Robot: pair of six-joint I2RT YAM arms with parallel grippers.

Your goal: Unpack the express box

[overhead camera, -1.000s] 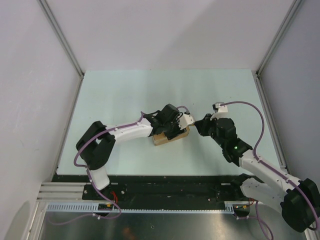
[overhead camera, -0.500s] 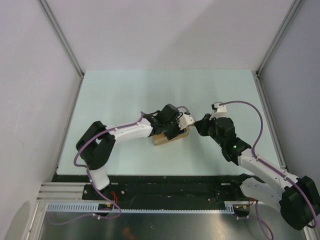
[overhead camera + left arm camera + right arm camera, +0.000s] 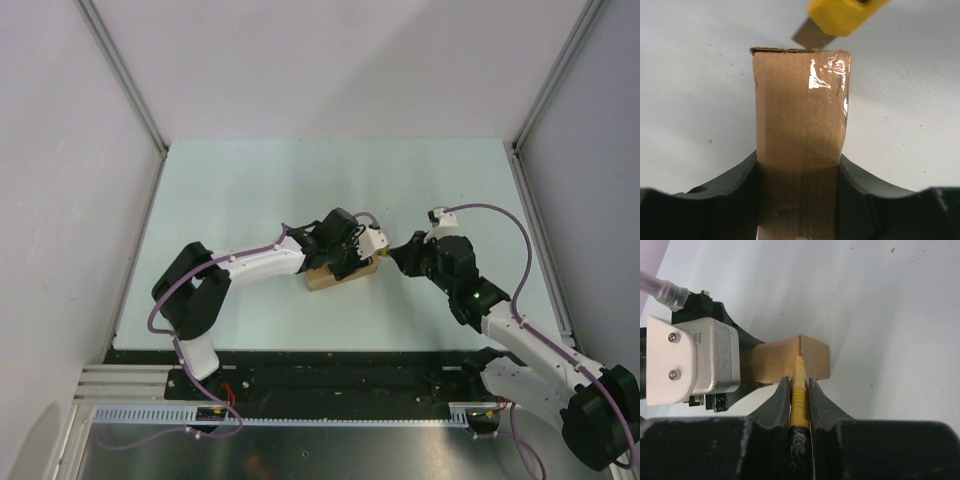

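The express box (image 3: 330, 276) is a small brown carton lying on the table. My left gripper (image 3: 347, 262) is shut on it; in the left wrist view the fingers (image 3: 735, 195) clamp both long sides of the taped box (image 3: 800, 130). My right gripper (image 3: 397, 254) is shut on a yellow-and-black utility knife (image 3: 799, 395). The knife's blade (image 3: 811, 39) touches the box's far end, at the flap seam (image 3: 800, 347). The box also shows in the right wrist view (image 3: 790, 360).
The pale green table (image 3: 250, 180) is bounded by white walls and metal corner posts (image 3: 122, 75). A black strip and cable rail (image 3: 330, 375) run along the near edge by the arm bases.
My right arm has shifted slightly right and down while the knife tip stays at the box's right end. The left arm and box have not moved.
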